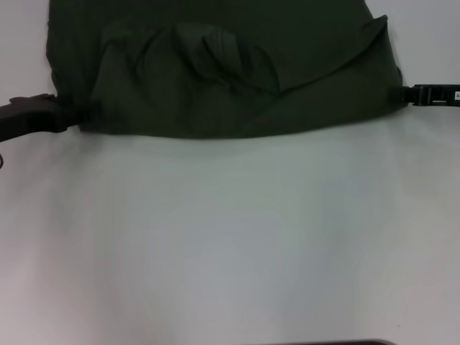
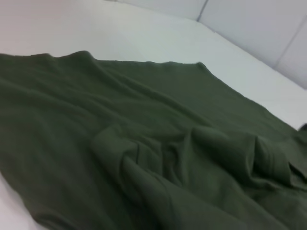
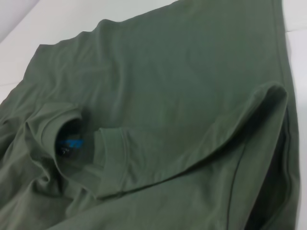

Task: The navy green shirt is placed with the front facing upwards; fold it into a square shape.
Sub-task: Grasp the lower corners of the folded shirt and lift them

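Observation:
The navy green shirt (image 1: 302,43) lies across the far part of the white table (image 1: 230,237), with its near part bunched into rumpled folds (image 1: 215,54). My left gripper (image 1: 85,113) meets the shirt's near left corner and is open. My right gripper (image 1: 399,93) is at the shirt's right edge, shut on the cloth there. In the right wrist view the shirt (image 3: 168,72) shows its ribbed collar (image 3: 112,153) with a blue print (image 3: 74,143) inside, and a raised fold (image 3: 268,96). The left wrist view shows creased shirt (image 2: 120,120).
Bare white table fills the near half of the head view. A dark strip (image 1: 338,342) shows at the table's near edge. In the left wrist view, pale wall panels (image 2: 259,24) stand beyond the table.

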Controlling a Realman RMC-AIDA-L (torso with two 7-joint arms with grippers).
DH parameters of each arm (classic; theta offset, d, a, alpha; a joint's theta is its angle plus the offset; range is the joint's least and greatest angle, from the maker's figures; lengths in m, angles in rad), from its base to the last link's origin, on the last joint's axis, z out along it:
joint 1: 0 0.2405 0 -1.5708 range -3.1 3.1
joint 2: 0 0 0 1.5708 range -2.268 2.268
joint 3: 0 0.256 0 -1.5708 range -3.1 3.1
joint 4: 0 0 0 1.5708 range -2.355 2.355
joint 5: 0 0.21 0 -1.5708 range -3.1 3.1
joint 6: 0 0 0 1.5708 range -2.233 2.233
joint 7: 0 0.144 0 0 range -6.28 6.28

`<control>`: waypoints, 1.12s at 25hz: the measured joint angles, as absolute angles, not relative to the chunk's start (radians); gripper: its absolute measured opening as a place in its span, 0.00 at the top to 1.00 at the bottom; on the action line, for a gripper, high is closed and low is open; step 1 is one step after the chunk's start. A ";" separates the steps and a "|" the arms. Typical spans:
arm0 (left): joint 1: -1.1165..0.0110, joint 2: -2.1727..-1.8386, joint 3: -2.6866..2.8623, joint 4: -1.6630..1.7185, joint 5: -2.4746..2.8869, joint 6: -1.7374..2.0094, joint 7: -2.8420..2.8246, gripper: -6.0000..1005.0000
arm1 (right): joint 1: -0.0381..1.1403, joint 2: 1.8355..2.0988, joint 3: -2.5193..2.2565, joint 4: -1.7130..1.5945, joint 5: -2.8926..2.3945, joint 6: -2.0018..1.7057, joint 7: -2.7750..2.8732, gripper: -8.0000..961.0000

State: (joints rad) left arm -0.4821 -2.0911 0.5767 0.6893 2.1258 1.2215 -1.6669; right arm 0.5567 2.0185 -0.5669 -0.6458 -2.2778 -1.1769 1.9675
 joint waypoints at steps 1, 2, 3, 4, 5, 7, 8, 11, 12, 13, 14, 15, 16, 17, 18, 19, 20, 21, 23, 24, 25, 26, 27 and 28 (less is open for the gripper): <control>-0.479 -2.092 0.580 0.690 2.126 1.224 -1.642 0.31 | 0.557 2.018 -0.566 -0.646 -2.278 -1.177 1.968 0.95; -0.476 -2.093 0.584 0.690 2.126 1.225 -1.627 0.31 | 0.556 2.019 -0.565 -0.646 -2.278 -1.178 1.968 0.95; -0.474 -2.093 0.588 0.690 2.126 1.226 -1.617 0.31 | 0.556 2.019 -0.562 -0.646 -2.278 -1.180 1.968 0.95; -0.473 -2.094 0.595 0.690 2.126 1.226 -1.607 0.31 | 0.556 2.019 -0.558 -0.646 -2.278 -1.182 1.968 0.95; -0.471 -2.095 0.600 0.690 2.126 1.226 -1.598 0.31 | 0.556 2.019 -0.552 -0.646 -2.278 -1.185 1.968 0.95; -0.467 -2.096 0.611 0.690 2.126 1.227 -1.582 0.31 | 0.555 2.019 -0.540 -0.646 -2.278 -1.192 1.968 0.95; -0.465 -2.097 0.619 0.690 2.126 1.226 -1.575 0.31 | 0.555 2.019 -0.536 -0.646 -2.278 -1.193 1.968 0.95; -0.461 -2.098 0.638 0.690 2.126 1.215 -1.563 0.31 | 0.555 2.018 -0.530 -0.646 -2.278 -1.196 1.968 0.95; -0.460 -2.098 0.642 0.689 2.126 1.210 -1.560 0.31 | 0.555 2.018 -0.529 -0.646 -2.278 -1.196 1.968 0.95; -0.459 -2.098 0.643 0.687 2.126 1.204 -1.556 0.31 | 0.555 2.018 -0.529 -0.646 -2.278 -1.197 1.968 0.95; -0.458 -2.098 0.643 0.687 2.126 1.200 -1.553 0.31 | 0.555 2.017 -0.529 -0.646 -2.278 -1.197 1.968 0.95; -0.458 -2.098 0.643 0.687 2.126 1.198 -1.552 0.31 | 0.555 2.017 -0.528 -0.646 -2.278 -1.197 1.968 0.95; -0.457 -2.099 0.645 0.687 2.126 1.197 -1.549 0.31 | 0.555 2.017 -0.528 -0.646 -2.278 -1.197 1.968 0.95; -0.458 -2.099 0.649 0.686 2.126 1.196 -1.546 0.31 | 0.555 2.017 -0.528 -0.646 -2.278 -1.197 1.968 0.95; -0.458 -2.100 0.652 0.686 2.126 1.193 -1.543 0.31 | 0.555 2.017 -0.528 -0.646 -2.278 -1.196 1.968 0.95; -0.458 -2.100 0.654 0.685 2.128 1.190 -1.541 0.31 | 0.555 2.017 -0.528 -0.646 -2.278 -1.196 1.968 0.95; -0.460 -2.103 0.655 0.684 2.133 1.185 -1.541 0.31 | 0.555 2.017 -0.528 -0.646 -2.278 -1.195 1.968 0.95; -0.461 -2.106 0.655 0.683 2.140 1.182 -1.539 0.31 | 0.555 2.017 -0.528 -0.646 -2.278 -1.194 1.968 0.95; -0.462 -2.111 0.662 0.683 2.147 1.180 -1.535 0.31 | 0.555 2.018 -0.528 -0.646 -2.278 -1.193 1.968 0.95; -0.463 -2.113 0.669 0.684 2.149 1.178 -1.532 0.31 | 0.556 2.018 -0.528 -0.646 -2.278 -1.194 1.968 0.95; -0.463 -2.115 0.675 0.684 2.149 1.175 -1.531 0.31 | 0.556 2.017 -0.528 -0.646 -2.278 -1.194 1.969 0.95; -0.463 -2.117 0.679 0.686 2.150 1.171 -1.531 0.31 | 0.556 2.017 -0.528 -0.646 -2.278 -1.194 1.969 0.95; -0.463 -2.118 0.684 0.686 2.150 1.165 -1.530 0.31 | 0.556 2.017 -0.528 -0.646 -2.278 -1.195 1.969 0.95; -0.463 -2.119 0.687 0.688 2.150 1.159 -1.530 0.31 | 0.556 2.017 -0.528 -0.646 -2.278 -1.195 1.970 0.95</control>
State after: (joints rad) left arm -0.4632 -2.1192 0.6870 0.6875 2.1499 1.1586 -1.5296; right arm 0.5564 2.0168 -0.5276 -0.6458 -2.2780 -1.1948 1.9696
